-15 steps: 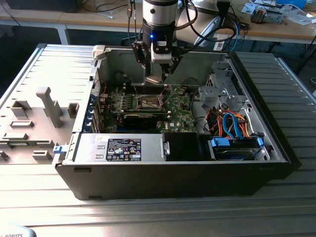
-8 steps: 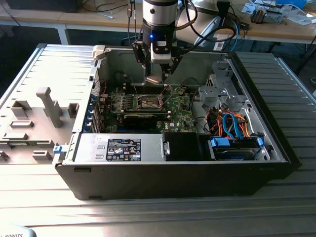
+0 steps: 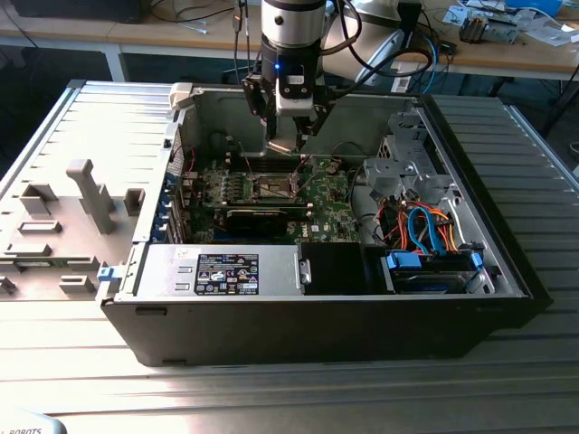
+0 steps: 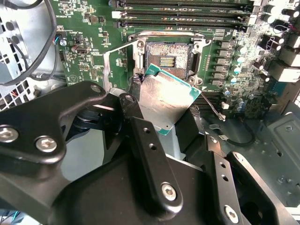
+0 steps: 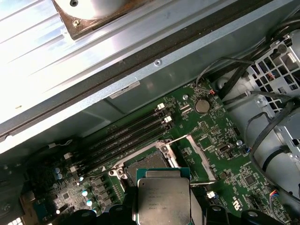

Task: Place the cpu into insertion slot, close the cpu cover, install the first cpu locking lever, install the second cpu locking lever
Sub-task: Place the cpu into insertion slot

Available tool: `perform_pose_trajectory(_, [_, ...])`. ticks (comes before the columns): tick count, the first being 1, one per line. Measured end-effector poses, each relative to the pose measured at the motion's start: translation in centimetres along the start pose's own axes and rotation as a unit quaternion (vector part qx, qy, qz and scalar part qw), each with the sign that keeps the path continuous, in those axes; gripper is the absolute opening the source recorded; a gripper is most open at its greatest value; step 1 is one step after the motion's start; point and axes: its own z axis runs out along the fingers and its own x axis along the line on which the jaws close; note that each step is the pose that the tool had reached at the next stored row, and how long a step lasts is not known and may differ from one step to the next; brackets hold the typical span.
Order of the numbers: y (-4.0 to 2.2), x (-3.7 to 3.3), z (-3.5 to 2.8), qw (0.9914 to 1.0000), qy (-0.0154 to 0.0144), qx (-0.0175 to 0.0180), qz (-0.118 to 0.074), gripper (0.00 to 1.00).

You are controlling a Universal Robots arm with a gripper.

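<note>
Pinches the chip [image 4: 169, 101] edge to edge in the gripper [image 4: 164, 119], with the black fingers [image 4: 143, 140] drawn in only to the chip's width and nothing else between them. Carries it tilted, one corner lower than the rest, well above the socket [image 4: 168, 61] and not yet seated. In the exterior view, hangs at about twelve o'clock from the socket [image 3: 274, 187], well inside the open case [image 3: 317, 325].

Risks, judging by that tilt, touching down corner first and bending the fine contacts in the socket's dark middle. Could also go in turned the wrong way, since no corner mark or notch can be read here. Might catch on the thin wire lever [image 4: 213, 107] just beside the chip's edge, or on the cover [image 4: 106, 65], swung open alongside the socket. May let the chip slide, gripped as it is along thin edges only.

Hides part of the socket behind the chip in both wrist views. Buries the pads' contact with the chip under the gripper's own dark body. Leaves the exact gap between chip and socket impossible to judge. Cannot pick out a second lever with any certainty. In the exterior view, shrinks socket and cover to small shapes on the green board [image 3: 330, 212], with a tangle of cables [image 3: 425, 231] at three o'clock from it.
</note>
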Motion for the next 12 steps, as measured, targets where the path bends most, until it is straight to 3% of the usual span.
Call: perform_pose_trajectory(12, [0.0, 0.0, 0.02, 0.99997, -0.0007, -0.0002, 0.008, 0.54])
